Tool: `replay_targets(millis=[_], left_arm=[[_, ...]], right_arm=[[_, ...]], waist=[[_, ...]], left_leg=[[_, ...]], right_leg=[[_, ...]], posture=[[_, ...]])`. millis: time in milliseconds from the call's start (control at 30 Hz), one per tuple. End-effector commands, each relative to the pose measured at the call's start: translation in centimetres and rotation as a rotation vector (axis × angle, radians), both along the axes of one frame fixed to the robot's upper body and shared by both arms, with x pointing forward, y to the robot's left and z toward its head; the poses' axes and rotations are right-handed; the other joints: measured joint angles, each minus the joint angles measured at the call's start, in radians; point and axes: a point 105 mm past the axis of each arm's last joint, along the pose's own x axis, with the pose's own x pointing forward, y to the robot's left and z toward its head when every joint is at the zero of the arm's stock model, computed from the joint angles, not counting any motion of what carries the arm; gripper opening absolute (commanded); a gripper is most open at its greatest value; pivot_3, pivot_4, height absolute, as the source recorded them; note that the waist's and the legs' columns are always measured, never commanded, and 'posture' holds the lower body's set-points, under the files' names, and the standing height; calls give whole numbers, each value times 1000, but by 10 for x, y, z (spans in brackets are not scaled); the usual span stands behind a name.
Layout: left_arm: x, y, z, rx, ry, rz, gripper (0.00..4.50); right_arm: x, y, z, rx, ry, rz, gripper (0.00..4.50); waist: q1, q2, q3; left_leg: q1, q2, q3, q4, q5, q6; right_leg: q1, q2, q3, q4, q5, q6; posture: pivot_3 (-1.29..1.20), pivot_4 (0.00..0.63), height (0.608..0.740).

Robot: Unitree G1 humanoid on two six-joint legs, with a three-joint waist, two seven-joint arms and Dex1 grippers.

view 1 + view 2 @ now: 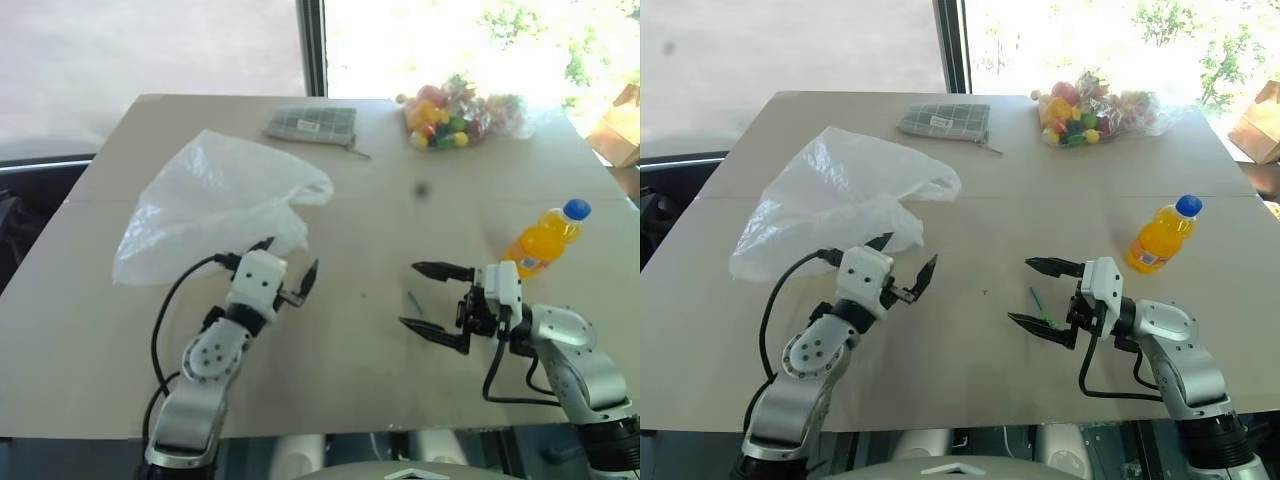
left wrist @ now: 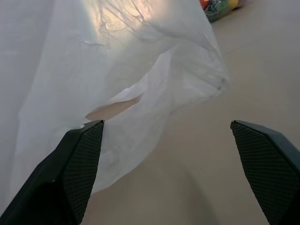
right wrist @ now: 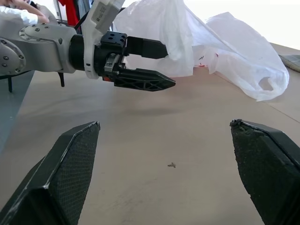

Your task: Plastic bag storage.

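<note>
Overhead, the plastic bag (image 1: pixel 215 200) lies crumpled on the bench (image 1: pixel 350 370), left side. Just before its near edge, the left end effector (image 1: pixel 288 262) is spread open, holding nothing. Wrist views: the right end effector (image 3: pixel 164 140) gapes empty, facing the left one.

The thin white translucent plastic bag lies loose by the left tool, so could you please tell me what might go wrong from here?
1. The thin white translucent plastic bag lies crumpled and unheld beside the open left tool; a pinch may catch only one layer and slip.
2. Dragging the bag toward the far edge could snag the grey checked pouch.
3. The orange drink bottle with the blue cap stands upright near the open right tool; a sweep might topple it.
</note>
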Motion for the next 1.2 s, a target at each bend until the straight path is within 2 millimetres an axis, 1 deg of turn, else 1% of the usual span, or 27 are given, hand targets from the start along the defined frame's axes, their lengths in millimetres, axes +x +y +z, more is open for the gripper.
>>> replay_targets(millis=[33, 133, 233, 300, 367, 467, 633, 700, 733, 800, 867, 933, 1000, 1100, 1167, 1200], left_arm=[[-2, -9, 10, -19, -47, -46, 4460], [-7, -13, 7, -23, -34, -79, 4460], [-15, -19, 4, 37, -43, -132, 4460], [-22, -25, -2, 51, -19, -184, 4460], [-24, -27, -4, 56, -15, -197, 4460], [-23, -34, 1, 47, -42, -228, 4460], [-10, -34, 3, 44, -53, -190, 4460], [-7, -38, 3, 44, -54, -201, 4460], [-8, -41, 4, 29, -57, -213, 4460], [-9, -41, 7, -43, -53, -203, 4460], [-11, -36, 11, -141, -53, -177, 4460], [-16, -29, 22, -278, -79, -164, 4460], [-24, -18, 31, -317, -130, -140, 4460], [-32, 18, 31, -222, -179, 25, 4460], [-36, 40, 31, -216, -195, 125, 4460], [-36, 54, 33, -238, -215, 212, 4460]], right_arm=[[-2, 2, 5, 6, -37, 9, 4500], [-2, 2, 5, 6, -39, 8, 4500], [-2, 2, 5, 6, -40, 7, 4500], [-2, 2, 5, 7, -40, 7, 4500], [-2, 3, 4, 7, -40, 7, 4500], [-2, 3, 4, 6, -41, 8, 4500], [-3, 2, 4, 3, -40, 5, 4500], [-3, 2, 4, 1, -41, 3, 4500], [-3, 2, 4, 1, -41, 1, 4500], [-3, 2, 4, 0, -43, -2, 4500], [-3, 2, 4, -1, -44, -4, 4500], [-3, 1, 4, -3, -45, -8, 4500], [-3, 0, 4, -5, -47, -9, 4500], [-2, -1, 5, -5, -49, -8, 4500], [-2, 0, 5, -5, -49, -7, 4500], [-2, 1, 4, -5, -46, -3, 4500]], waist=[[0, 0, 0], [0, 0, 0], [0, 0, 0], [0, 0, 0], [0, 0, 0], [1, 0, 0], [0, 1, 0], [1, 1, 0], [1, 1, 0], [0, 0, 0], [-1, 0, 0], [-1, 0, 0], [-1, 0, 0], [-3, 1, 0], [-1, 1, 1], [0, 1, 1]], left_leg=[[0, 0, 0, 0, 0, 0], [0, 0, 0, 0, 0, 0], [0, 0, 0, 0, 0, 0], [0, 0, 0, 0, 0, 0], [0, 0, 0, 0, 0, 0], [0, 0, -1, 0, 0, 0], [0, 0, 0, 0, 0, 0], [0, 0, 0, 0, 0, 0], [0, 0, 0, 0, 0, 0], [0, 0, 0, 0, 0, 0], [0, 0, 0, 0, 0, 0], [0, 0, 0, 0, 0, 0], [0, 1, -1, 0, 0, 0], [0, 1, -1, 0, 0, 0], [0, 1, 0, 0, 0, 0], [0, 1, 0, 0, 0, 0]], right_leg=[[0, 0, 0, 0, 0, 0], [0, -1, 0, 0, 0, 0], [0, -1, 0, 0, 0, 0], [0, -2, 0, 0, 0, 0], [0, -6, 0, 0, 0, 0], [-1, -7, -1, 0, 0, 0], [0, -7, -1, 0, 0, 0], [0, -6, -1, 0, 0, 0], [0, -6, -1, 0, 0, 0], [0, -5, -1, 0, 0, 0], [0, -5, 0, 0, 0, 0], [0, -5, 0, 0, 0, 0], [0, -6, -1, 0, 0, 0], [0, -5, -1, 0, 0, 0], [0, -5, 0, 0, 0, 0], [0, -5, -1, 0, 0, 0]], posture=[[0, 150, 740], [0, 150, 740], [0, 150, 740], [0, 150, 740], [0, 150, 740], [0, 150, 740], [0, 150, 740], [0, 150, 740], [0, 150, 740], [0, 150, 740], [0, 150, 740], [0, 150, 740], [0, 150, 740], [0, 150, 740], [0, 150, 740], [0, 150, 740]])
